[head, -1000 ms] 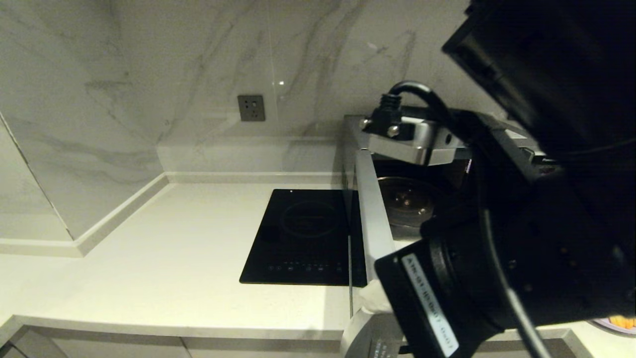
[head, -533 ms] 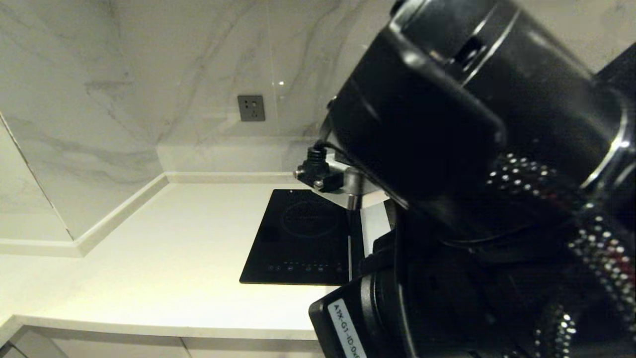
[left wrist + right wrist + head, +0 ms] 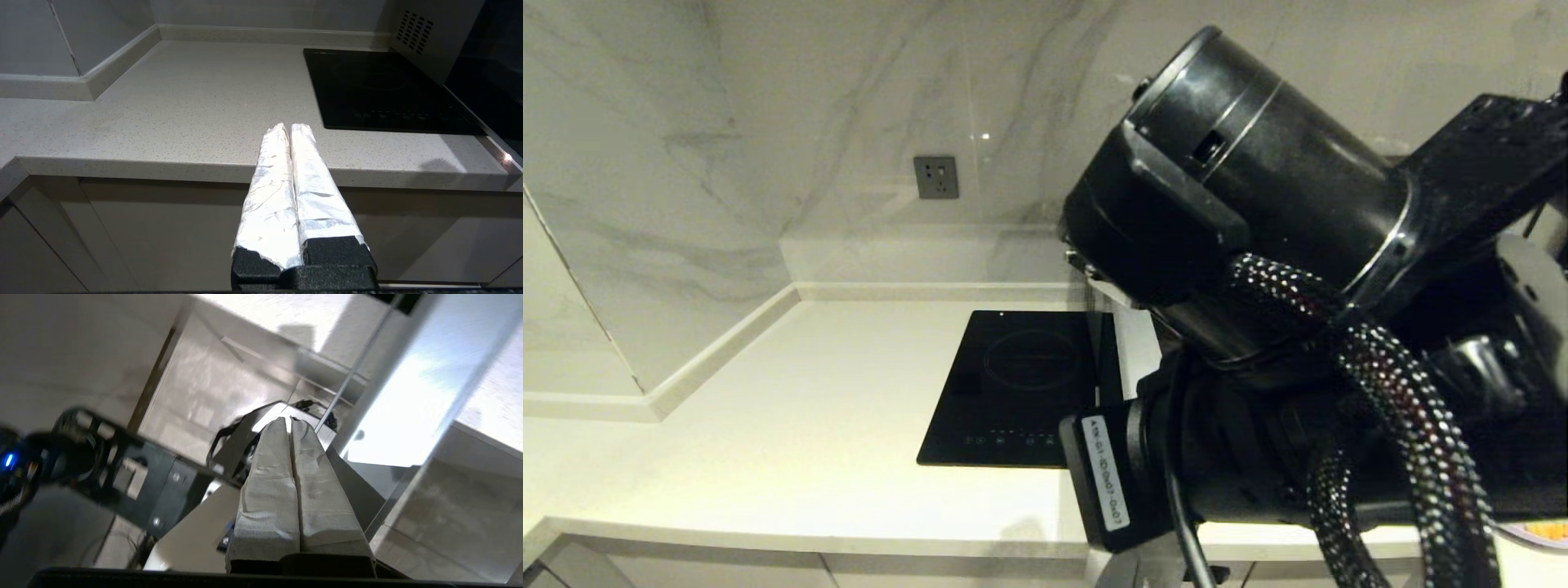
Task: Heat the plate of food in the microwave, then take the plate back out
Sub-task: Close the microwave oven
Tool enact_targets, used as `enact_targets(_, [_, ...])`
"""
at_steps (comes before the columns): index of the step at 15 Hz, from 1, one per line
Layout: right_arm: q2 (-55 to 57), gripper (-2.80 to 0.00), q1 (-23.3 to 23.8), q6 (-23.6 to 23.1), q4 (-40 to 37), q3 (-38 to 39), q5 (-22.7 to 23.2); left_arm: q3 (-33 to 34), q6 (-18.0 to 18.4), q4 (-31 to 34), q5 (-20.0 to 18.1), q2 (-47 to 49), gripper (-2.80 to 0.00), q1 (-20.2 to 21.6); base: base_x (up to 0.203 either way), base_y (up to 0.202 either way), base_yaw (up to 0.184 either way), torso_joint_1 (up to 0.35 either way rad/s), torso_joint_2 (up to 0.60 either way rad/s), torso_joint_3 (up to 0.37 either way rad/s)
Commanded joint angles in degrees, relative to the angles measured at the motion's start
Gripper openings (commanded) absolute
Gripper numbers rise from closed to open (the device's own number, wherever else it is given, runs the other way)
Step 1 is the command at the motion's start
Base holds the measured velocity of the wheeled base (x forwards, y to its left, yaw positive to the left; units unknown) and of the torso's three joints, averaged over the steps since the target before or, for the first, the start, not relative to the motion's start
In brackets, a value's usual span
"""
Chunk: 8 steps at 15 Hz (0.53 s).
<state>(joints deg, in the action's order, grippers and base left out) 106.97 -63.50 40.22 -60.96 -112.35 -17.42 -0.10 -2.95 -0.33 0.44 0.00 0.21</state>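
Marble-veined wall panels back a pale speckled stone countertop [image 3: 792, 425], where a flat black induction cooktop [image 3: 1013, 392] lies at centre. To its right, the right arm's black bulk fills the head view and hides nearly all of the large silver-grey microwave [image 3: 425, 36], whose vented side shows just right of the cooktop. The lavender-purple plate of food [image 3: 1539, 532] peeks out at the near right edge, on the counter. The right gripper [image 3: 291, 420] has its wrapped fingers pressed together, holding nothing, and appears to be swinging the door. The left gripper [image 3: 287, 127] hangs before the counter's near edge, jaws likewise together and empty. A smooth arc that keeps clear of the plate would serve best.
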Motion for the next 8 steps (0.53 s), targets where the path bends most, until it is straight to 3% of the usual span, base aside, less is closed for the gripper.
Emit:
enact_targets(1, [-1.7, -2.80, 2.2, 1.1, -0.4, 1.5, -0.7, 0.0, 0.0, 0.0, 0.0, 0.0, -2.80, 0.0, 0.000, 0.000, 0.000, 0.000, 0.00, 0.000])
enact_targets(3, [-2.8, -2.80, 4.0, 1.4, -1.2, 3.7, -1.4, 0.0, 0.0, 0.0, 0.0, 0.0, -2.80, 0.1, 0.000, 0.000, 0.000, 0.000, 0.00, 0.000])
enact_targets(8, [-7.4, -2.80, 8.7, 5.4, -4.0, 7.6, -8.2, 0.0, 0.0, 0.0, 0.0, -0.1, -2.80, 0.0, 0.000, 0.000, 0.000, 0.000, 0.00, 0.000])
